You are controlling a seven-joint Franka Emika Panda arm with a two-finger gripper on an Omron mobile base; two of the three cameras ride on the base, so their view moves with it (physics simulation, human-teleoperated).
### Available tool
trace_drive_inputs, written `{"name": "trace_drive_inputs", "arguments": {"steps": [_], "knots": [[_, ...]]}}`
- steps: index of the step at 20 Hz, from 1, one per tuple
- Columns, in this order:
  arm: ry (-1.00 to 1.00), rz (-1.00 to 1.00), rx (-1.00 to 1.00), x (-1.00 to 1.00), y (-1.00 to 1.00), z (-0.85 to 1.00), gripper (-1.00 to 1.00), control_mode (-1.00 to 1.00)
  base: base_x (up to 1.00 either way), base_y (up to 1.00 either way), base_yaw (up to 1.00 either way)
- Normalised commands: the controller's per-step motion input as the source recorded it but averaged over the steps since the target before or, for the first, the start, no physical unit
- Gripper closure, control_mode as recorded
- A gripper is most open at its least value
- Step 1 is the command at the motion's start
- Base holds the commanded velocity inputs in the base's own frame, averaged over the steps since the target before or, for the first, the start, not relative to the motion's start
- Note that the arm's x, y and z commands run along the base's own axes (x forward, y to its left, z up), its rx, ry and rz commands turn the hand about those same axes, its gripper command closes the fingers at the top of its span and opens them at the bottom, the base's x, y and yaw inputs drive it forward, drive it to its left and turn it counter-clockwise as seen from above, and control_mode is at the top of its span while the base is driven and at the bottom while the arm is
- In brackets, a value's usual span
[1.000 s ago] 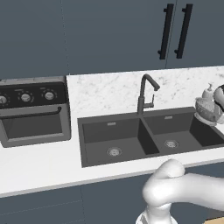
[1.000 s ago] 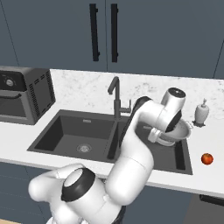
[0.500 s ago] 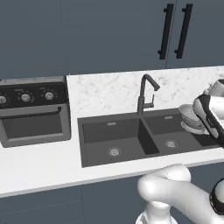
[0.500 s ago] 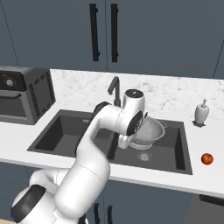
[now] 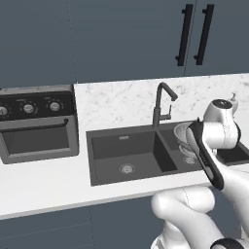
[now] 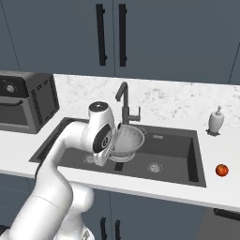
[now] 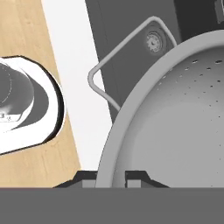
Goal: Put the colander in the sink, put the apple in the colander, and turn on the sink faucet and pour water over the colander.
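Observation:
The silvery colander (image 6: 129,139) hangs tilted above the dark sink (image 6: 180,152), near the divider between its basins and just in front of the sink faucet (image 6: 123,100). My gripper (image 7: 111,177) is shut on the colander's rim; its perforated inside (image 7: 179,131) and one wire handle (image 7: 114,64) are close up in the hand view. From the left base view, my arm covers most of the colander (image 5: 181,132), which sits right of the faucet (image 5: 162,103) over the sink (image 5: 127,151). The red-orange apple (image 6: 221,169) lies on the white counter to the sink's right.
A white soap dispenser (image 6: 215,121) stands behind the sink's right end. A dark oven with knobs (image 5: 35,125) sits on the counter to the left. Dark cabinets with long handles (image 6: 111,33) hang above. A steel drain (image 6: 153,167) marks the right basin's floor.
My arm has swung left with the colander, carrying it from the sink's right end to near the divider by the faucet. The grip stayed shut.

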Motion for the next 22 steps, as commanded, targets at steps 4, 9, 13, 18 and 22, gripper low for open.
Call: {"name": "trace_drive_inputs", "arguments": {"steps": [4,9,13,18,22], "knots": [[0.0,0.13,-0.01,0.0,0.91,0.0,1.0,-1.0,0.0,0.0,0.0],[0.0,0.11,0.0,0.06,0.67,-0.01,1.0,-1.0,0.0,0.0,0.0],[0.0,0.02,0.0,0.29,0.49,-0.15,1.0,-1.0,0.0,0.0,0.0],[0.0,0.0,0.0,0.42,0.4,-0.23,1.0,-1.0,0.0,0.0,0.0],[0.09,0.0,0.0,0.47,0.4,-0.24,1.0,-1.0,0.0,0.0,0.0]]}}
